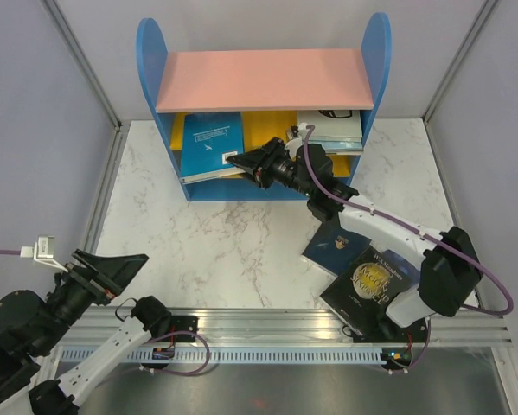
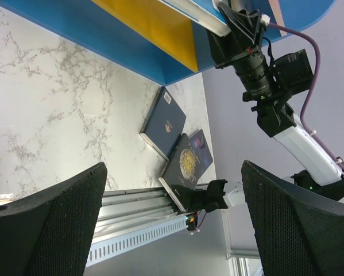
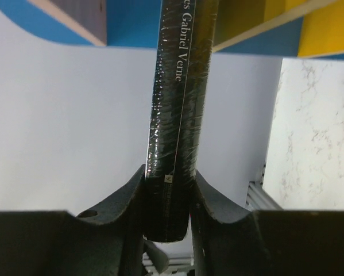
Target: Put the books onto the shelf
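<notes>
The right gripper (image 3: 169, 178) clamps the lower end of a dark-spined paperback (image 3: 180, 98), jaws narrowed to the book's thickness. The spine runs straight on from the fingers toward the shelf (image 1: 259, 78). Seen from above, the gripper's tip meets the right edge of a teal-covered book (image 1: 208, 143) leaning in the shelf's left bay. This is apparently the same volume, so its resting place lies to the gripper's left. Grey-white books (image 1: 332, 130) lie in the right bay. A navy book (image 1: 332, 244) and a black-and-gold book (image 1: 371, 281) lie on the marble table (image 1: 198, 242) beside the right arm's base — far nearer that arm than the left gripper (image 1: 120, 272), which hangs wide open and empty at the near left corner.
</notes>
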You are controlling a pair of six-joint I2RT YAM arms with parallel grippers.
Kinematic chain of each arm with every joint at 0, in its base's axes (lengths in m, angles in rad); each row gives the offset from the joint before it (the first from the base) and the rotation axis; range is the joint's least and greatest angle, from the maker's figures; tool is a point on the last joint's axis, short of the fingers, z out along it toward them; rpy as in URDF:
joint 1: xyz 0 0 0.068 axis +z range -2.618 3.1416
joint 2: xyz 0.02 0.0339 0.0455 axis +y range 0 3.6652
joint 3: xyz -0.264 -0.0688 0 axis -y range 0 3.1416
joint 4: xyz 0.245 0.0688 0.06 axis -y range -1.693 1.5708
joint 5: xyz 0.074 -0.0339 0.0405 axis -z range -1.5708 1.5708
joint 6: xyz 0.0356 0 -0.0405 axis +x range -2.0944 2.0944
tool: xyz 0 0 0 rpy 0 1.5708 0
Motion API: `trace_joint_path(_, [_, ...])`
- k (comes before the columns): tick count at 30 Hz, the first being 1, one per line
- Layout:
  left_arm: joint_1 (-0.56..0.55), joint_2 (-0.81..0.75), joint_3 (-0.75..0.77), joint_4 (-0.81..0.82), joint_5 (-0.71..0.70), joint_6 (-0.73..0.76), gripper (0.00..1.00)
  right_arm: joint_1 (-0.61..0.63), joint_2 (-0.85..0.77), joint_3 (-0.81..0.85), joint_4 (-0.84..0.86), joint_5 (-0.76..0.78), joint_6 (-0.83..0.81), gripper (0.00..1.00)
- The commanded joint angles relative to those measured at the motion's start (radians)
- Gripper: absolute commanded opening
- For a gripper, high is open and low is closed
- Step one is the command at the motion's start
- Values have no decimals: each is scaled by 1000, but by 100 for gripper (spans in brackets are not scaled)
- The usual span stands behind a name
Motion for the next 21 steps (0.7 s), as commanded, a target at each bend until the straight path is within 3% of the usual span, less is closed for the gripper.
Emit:
trace_joint_path(1, [-5, 36, 31, -8, -21, -23, 100, -21, 37, 112, 218, 97, 20, 0])
trace_joint_path(10, [-15, 42, 62, -53, -28, -19, 100, -20, 181, 239, 204, 177, 47, 0])
trace_joint_path(21, [-86, 1, 66, -123, -103, -72, 100, 11, 246, 218, 224, 204, 74, 0])
